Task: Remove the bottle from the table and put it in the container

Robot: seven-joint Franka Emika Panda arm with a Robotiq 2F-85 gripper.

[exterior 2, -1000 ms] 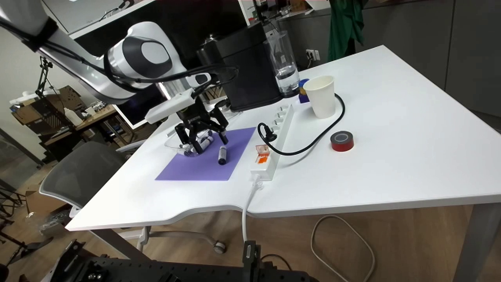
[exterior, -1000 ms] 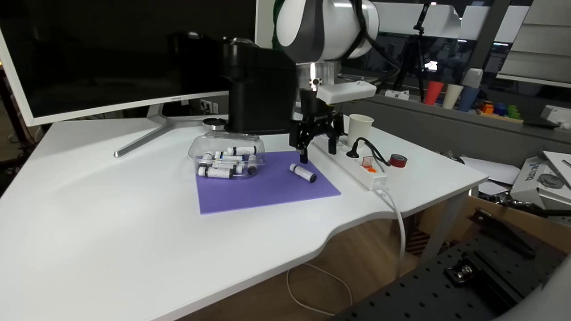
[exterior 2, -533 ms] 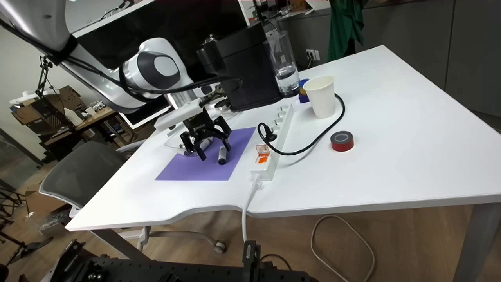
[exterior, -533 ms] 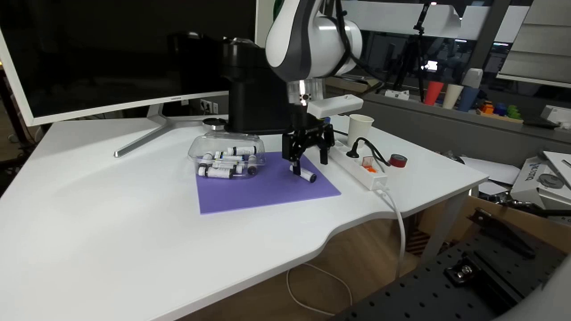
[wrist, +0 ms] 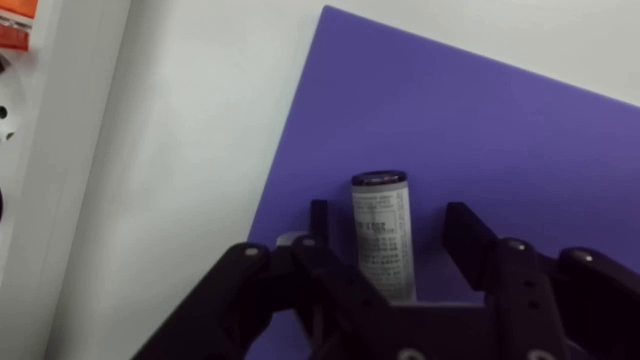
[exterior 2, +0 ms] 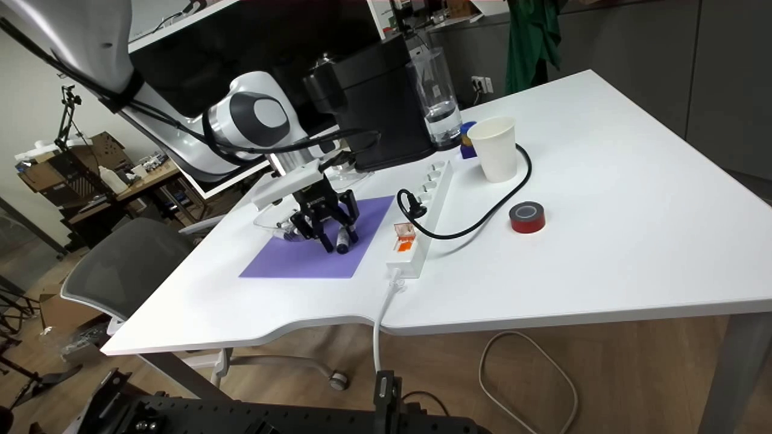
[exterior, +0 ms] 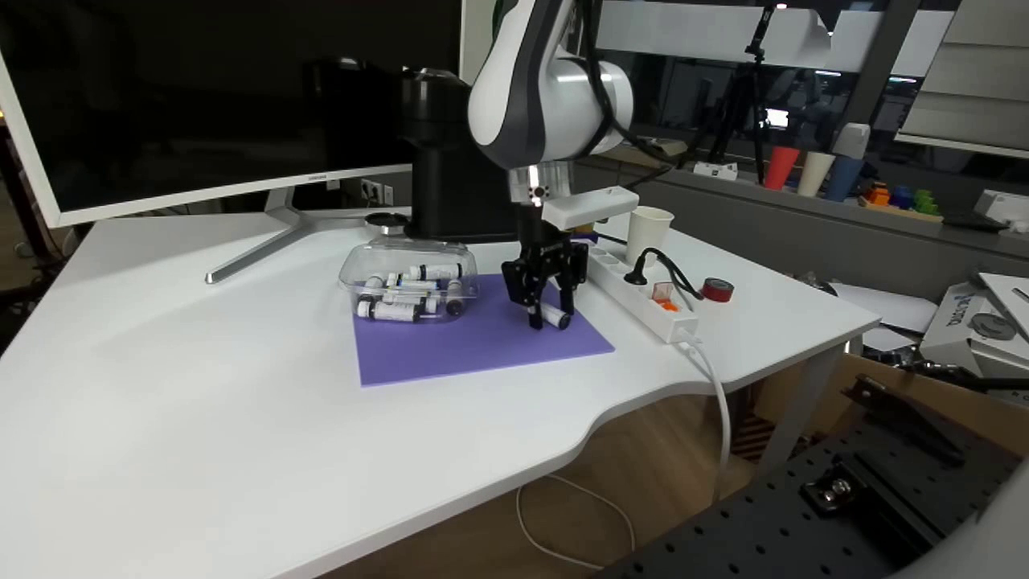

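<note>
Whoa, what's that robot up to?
A white-and-grey robot arm has its black two-fingered pincer open around a small white cylindrical bottle with a dark end, which lies on a purple rectangular mat. In the wrist view, gaps show between the bottle and both fingers, so it isn't gripped yet. A clear rectangular plastic container nearby holds several similar small white bottles. This one will probably be picked up next.

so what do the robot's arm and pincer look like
A glossy white, rounded robot arm with dark grey panels; black bands strap a black cable along it. Above the black, jointed, two-fingered pincer juts a white oblong block. The pincer has pale round pins; its faint lettering is too small to read.
</note>
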